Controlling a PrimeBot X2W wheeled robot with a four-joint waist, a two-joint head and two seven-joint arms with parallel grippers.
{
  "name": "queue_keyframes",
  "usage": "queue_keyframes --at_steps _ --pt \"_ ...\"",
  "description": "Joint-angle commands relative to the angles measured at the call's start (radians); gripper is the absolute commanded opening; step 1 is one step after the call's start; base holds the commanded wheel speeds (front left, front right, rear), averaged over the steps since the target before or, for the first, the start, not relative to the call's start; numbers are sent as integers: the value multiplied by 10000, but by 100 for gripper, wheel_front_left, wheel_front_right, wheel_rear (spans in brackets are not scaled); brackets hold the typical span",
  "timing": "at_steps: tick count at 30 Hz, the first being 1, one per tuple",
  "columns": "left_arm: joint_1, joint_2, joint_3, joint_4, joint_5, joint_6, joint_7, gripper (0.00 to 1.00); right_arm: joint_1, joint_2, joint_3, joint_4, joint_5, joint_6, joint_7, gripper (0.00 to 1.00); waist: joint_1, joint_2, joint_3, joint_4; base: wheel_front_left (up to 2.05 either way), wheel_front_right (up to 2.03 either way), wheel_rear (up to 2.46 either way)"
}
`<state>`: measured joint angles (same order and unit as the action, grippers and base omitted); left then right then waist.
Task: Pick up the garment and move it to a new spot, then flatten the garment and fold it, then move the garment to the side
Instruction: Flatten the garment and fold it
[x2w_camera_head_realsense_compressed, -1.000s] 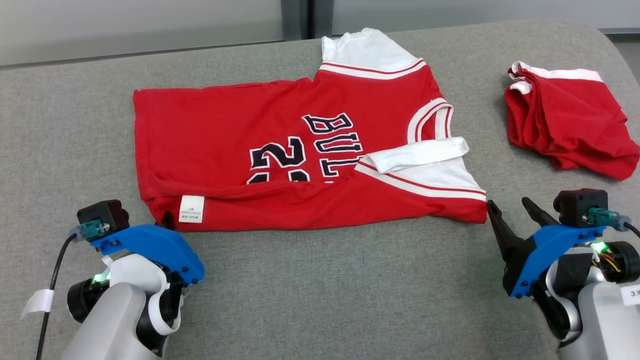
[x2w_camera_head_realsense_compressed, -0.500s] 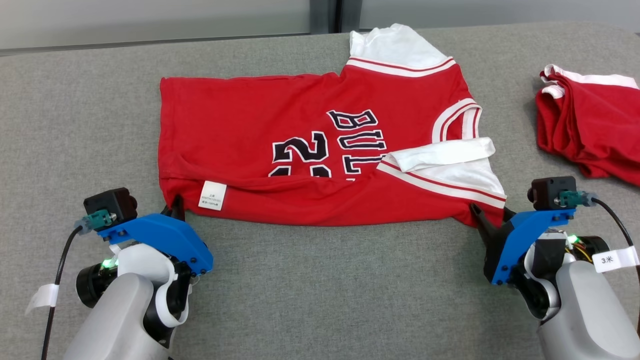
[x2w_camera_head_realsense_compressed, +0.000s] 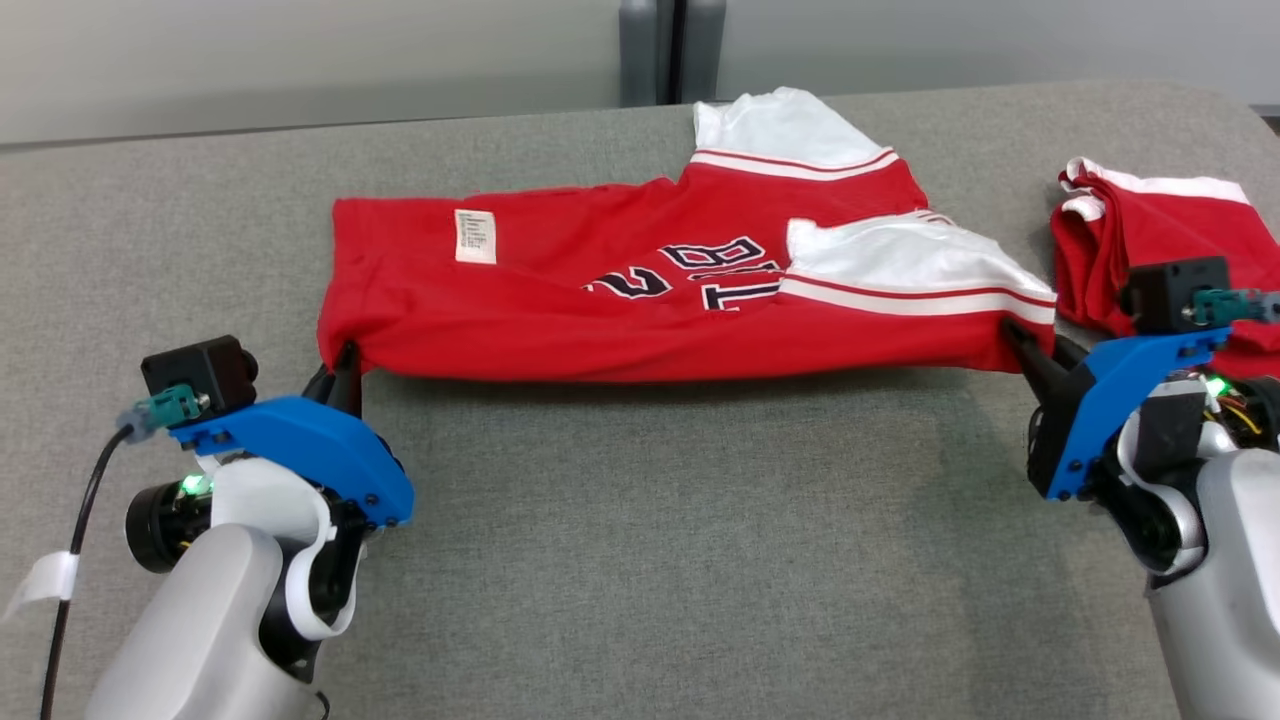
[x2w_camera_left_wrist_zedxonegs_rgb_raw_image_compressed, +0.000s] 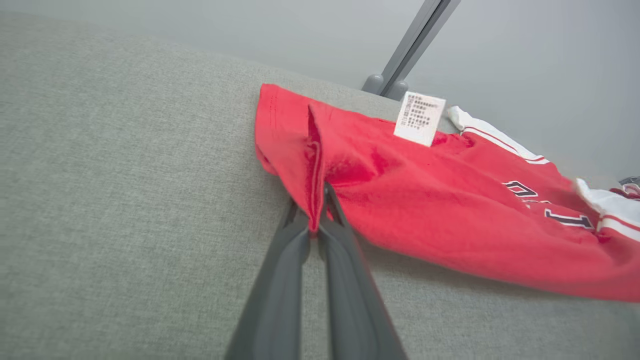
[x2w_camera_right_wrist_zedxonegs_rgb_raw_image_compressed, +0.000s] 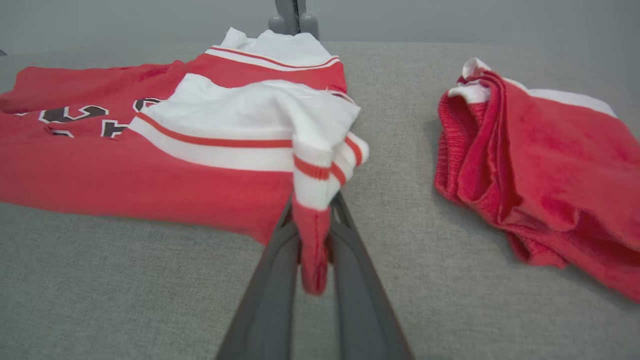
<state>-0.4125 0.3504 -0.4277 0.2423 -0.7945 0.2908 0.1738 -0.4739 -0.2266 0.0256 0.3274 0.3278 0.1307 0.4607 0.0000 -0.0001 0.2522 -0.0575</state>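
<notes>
Garment (x2w_camera_head_realsense_compressed: 560, 320) corners pinched by left gripper (x2w_camera_head_realsense_compressed: 345, 362) and right gripper (x2w_camera_head_realsense_compressed: 1016, 335).

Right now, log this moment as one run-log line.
left fingers: shut on jersey hem corner | right fingers: shut on jersey shoulder corner | near edge: raised off grey surface | second red garment: lying apart, right

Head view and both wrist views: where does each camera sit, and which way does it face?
Head view: on the head, facing forward and down at the red jersey; left gripper and right gripper show.
Left wrist view: left wrist, along its fingers to the jersey's pinched hem.
Right wrist view: right wrist, along its fingers to the pinched striped corner.
Shared: all show the jersey.
</notes>
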Motion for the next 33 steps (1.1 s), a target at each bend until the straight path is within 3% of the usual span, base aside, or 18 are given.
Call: queue_keyframes --at_steps 1,9,14,27,28,29,30,33 --pt "233 147 -15 -160 23 45 55 0 244 -120 -27 -201 57 1 140 0 0 1 -51 8 0 0 0" --pt "2042 213 -288 -1221 -187 282 98 0 2289 -337 -76 -2051 277 1 734 0 0 1 -307 158 0 0 0" --pt "3339 195 -455 -1641 -458 510 129 0 4122 -75 -540 -3318 138 1 994 0 0 1 -433 238 0 0 0" --pt "3881 694 -282 -2144 -618 803 492 0 5273 848 -1137 -3676 -209 1 1047 0 0 1 -586 182 0 0 0" --pt "3874 703 -262 -2122 -595 839 458 8 5263 879 -1157 -3657 -237 1 997 6 0 1 -586 171 0 0 0" --pt "3879 703 -241 -2086 -571 892 407 65 5267 908 -1170 -3627 -278 1 965 56 0 1 -585 164 0 0 0" --pt "3880 719 -233 -2058 -544 917 399 100 5277 935 -1224 -3610 -328 1 912 100 0 1 -582 158 0 0 0" --pt "3771 903 -191 -2107 -391 978 411 100 5337 948 -1327 -3636 -427 1 796 100 0 1 -588 143 0 0 0"
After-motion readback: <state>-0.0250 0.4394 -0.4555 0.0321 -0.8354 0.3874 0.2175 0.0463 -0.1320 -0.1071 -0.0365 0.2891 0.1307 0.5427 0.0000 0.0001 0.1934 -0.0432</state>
